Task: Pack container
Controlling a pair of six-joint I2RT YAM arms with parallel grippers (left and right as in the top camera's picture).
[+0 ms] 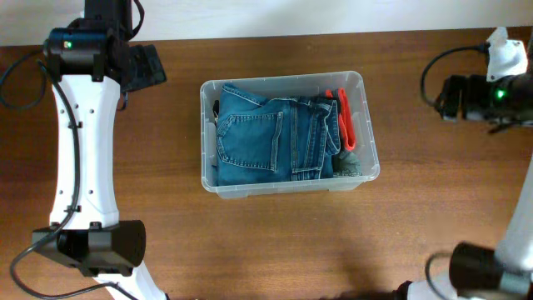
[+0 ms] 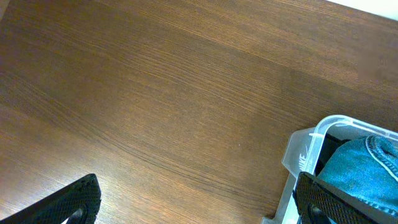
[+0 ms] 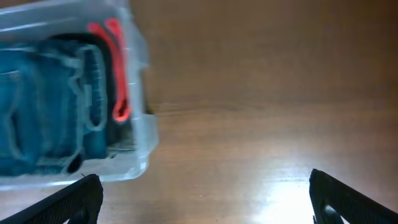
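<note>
The clear plastic container sits in the middle of the wooden table. Folded blue jeans fill it, with a red-orange item along its right side. My left gripper is open and empty over bare table, left of the container's corner. My right gripper is open and empty over bare table, right of the container. In the overhead view the left gripper is at the far left and the right gripper at the far right.
The white left arm runs down the table's left side. The right arm's base is at the lower right. Black cables hang near the right arm.
</note>
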